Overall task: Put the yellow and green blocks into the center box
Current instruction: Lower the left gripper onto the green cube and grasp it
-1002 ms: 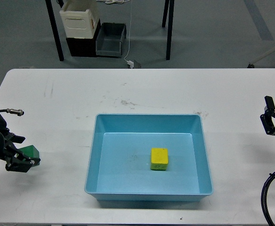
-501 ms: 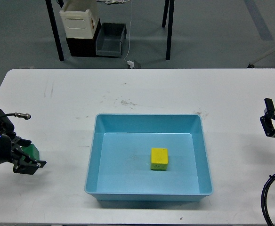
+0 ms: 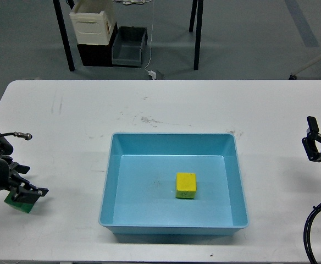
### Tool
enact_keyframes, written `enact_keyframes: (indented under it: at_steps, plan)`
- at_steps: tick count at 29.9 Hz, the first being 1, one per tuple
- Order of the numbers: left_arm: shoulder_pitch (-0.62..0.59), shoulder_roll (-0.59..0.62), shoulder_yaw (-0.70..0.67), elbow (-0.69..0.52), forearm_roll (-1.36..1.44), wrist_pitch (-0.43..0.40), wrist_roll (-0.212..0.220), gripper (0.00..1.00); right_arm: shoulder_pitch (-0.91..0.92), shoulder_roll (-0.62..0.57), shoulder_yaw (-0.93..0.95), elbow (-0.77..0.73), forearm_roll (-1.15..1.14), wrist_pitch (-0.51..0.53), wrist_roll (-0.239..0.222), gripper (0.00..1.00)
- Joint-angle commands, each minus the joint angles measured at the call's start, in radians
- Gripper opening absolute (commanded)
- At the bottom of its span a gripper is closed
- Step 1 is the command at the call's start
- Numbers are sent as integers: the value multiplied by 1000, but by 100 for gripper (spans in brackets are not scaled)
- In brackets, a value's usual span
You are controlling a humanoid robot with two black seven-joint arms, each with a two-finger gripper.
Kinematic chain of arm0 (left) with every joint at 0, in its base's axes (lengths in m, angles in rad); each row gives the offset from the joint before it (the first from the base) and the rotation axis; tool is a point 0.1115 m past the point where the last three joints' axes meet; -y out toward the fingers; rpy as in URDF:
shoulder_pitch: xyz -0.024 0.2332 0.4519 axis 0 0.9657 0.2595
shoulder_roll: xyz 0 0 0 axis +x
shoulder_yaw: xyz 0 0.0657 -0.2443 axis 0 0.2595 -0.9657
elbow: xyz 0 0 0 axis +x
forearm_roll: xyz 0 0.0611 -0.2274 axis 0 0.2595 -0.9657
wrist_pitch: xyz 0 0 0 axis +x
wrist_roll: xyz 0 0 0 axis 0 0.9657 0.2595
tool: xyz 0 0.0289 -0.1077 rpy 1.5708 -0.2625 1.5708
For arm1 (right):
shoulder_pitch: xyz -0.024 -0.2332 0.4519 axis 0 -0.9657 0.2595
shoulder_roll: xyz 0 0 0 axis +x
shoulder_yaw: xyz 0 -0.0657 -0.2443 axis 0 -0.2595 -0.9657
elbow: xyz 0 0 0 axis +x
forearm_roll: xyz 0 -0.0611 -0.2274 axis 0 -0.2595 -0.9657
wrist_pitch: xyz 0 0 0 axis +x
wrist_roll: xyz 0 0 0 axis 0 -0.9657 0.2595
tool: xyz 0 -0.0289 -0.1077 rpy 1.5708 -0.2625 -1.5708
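The yellow block (image 3: 186, 185) lies inside the light blue center box (image 3: 108, 181), right of its middle. The dark green block (image 3: 17, 202) is at the table's left front, outside the box, mostly covered by my left gripper (image 3: 27, 192). The left gripper's fingers are closed around the block and only its lower green edge shows below them. My right gripper (image 3: 313, 144) hangs at the right edge of the table, open and empty, well away from the box.
The white table (image 3: 166, 104) has scuff marks behind the box. On the floor beyond it stand a cream-white crate (image 3: 93, 21), a dark grey bin (image 3: 129, 45) and black table legs. A black cable (image 3: 317, 225) loops at the lower right.
My left gripper has shifted down and left toward the table's front edge with the green block, which now shows less. The right gripper has barely moved.
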Motion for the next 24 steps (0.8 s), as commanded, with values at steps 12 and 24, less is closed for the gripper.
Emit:
enact_keyframes:
  at_steps: [12, 24]
  plan:
    - [2, 50, 76, -3, 0, 79, 0, 98, -1, 3, -8, 0, 0, 0, 0, 100]
    - [22, 56, 116, 0, -3, 142, 0, 77, -9, 2, -3, 0, 0, 0, 0, 100]
